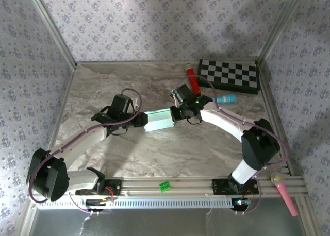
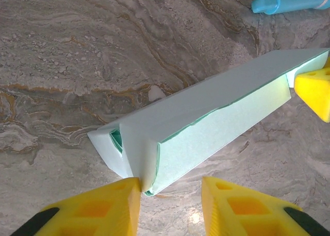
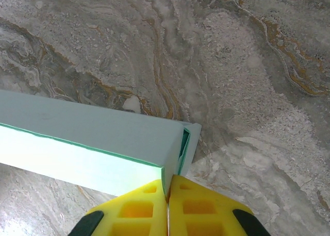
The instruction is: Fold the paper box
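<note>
The paper box [image 1: 160, 120], a long pale mint-green tube of card, is held up above mid-table between my two grippers. My left gripper [image 1: 140, 121] is at its left end. In the left wrist view the box [image 2: 206, 112] runs up to the right, and my left gripper [image 2: 170, 187] stands open, the box's near corner touching the left finger [image 2: 111, 200]. My right gripper [image 1: 178, 114] is at the right end. Through the right wrist camera, my right gripper [image 3: 167, 187] is shut on the box's [image 3: 93, 133] end panel edge.
A black-and-white checkerboard [image 1: 229, 74] lies at the back right with a red cylinder [image 1: 192, 77] beside it. A teal toy microphone [image 1: 226, 99] [image 2: 294, 0] lies just right of the right gripper. A pink microphone [image 1: 283, 192] rests on the front rail.
</note>
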You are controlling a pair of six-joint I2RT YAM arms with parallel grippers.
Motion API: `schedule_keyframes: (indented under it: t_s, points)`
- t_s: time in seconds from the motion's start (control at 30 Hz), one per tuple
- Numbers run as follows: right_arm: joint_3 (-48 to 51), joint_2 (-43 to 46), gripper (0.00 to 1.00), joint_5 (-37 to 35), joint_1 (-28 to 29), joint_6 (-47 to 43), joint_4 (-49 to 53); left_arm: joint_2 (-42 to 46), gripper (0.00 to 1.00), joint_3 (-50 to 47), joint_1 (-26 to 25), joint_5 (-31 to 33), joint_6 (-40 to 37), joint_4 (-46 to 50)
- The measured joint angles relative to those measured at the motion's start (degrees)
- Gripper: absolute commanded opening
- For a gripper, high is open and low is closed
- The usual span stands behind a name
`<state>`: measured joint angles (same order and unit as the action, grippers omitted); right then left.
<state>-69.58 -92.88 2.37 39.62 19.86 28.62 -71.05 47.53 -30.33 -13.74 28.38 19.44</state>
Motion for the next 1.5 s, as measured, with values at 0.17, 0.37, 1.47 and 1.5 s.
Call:
schedule_keyframes:
  t_s: [0.17,0.37,1.47,1.5]
  points:
    - [-0.11,-0.2,0.07,0.02,0.0,0.0,-0.2,-0.22,0.24,0.13,0.0,0.48,0.26,0.42]
    - [-0.28,-0.42,0.06,-0.04,0.0,0.0,-0.2,-1.01,0.12,0.59,0.02,1.73,0.85,1.33]
    - [-1.29,-1.79,0.0,-0.26,0.28,-0.02,-0.81,-2.25,0.0,1.62,0.48,2.82,3.21,1.77]
    - [-1.29,-1.79,0.0,-0.28,0.28,0.0,-0.79,-2.25,0.0,1.57,0.5,2.8,3.19,1.75]
